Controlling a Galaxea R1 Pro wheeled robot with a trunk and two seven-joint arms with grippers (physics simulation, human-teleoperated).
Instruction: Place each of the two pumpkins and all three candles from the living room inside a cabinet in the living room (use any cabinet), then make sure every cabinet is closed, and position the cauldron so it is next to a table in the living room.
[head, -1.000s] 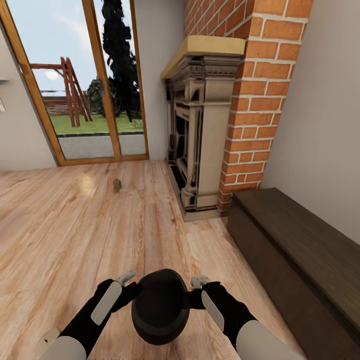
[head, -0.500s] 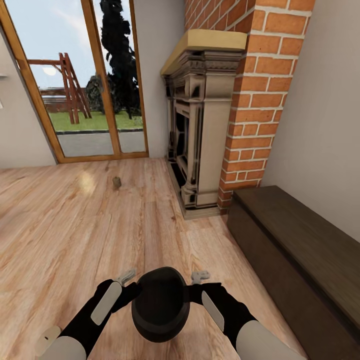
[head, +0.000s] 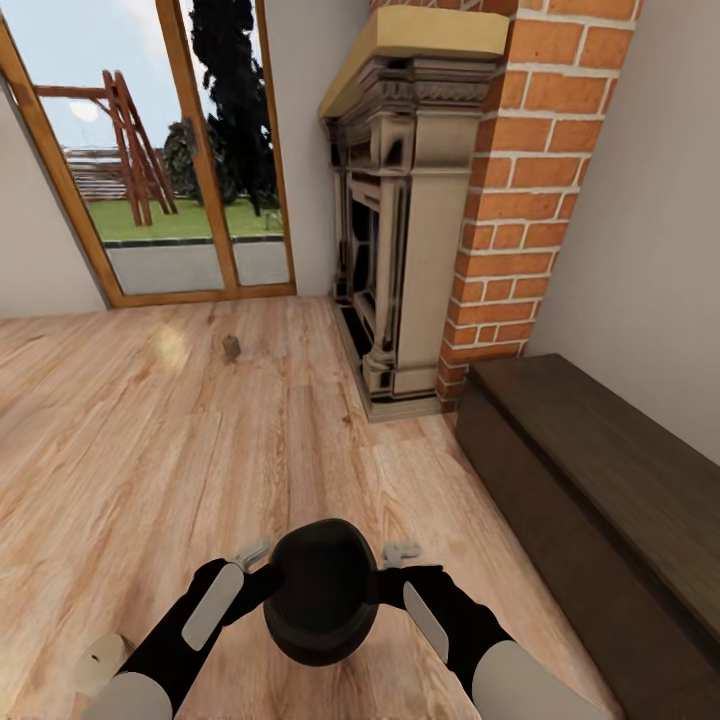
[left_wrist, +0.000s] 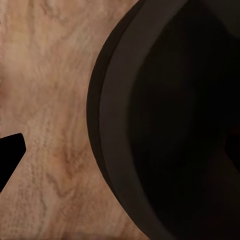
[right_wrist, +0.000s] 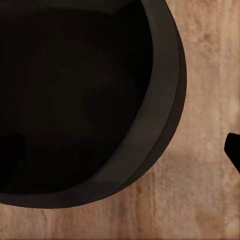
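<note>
My left end effector (head: 262, 566) and right end effector (head: 392, 570) are open around the cauldron (head: 321, 590) beside the closed cabinet (head: 600, 500); desk unreached, two candles remain.

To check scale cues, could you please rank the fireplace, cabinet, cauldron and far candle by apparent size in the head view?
1. Fireplace and cabinet: alike, unranked.
2. Cauldron, though nearest the camera.
3. Candle, far off.

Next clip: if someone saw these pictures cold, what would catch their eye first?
First the black cauldron, standing in front of the robot between the open left gripper and right gripper on the wooden floor. Next the ornate fireplace in its brick chimney ahead, with a long dark cabinet along the wall on the right.
</note>
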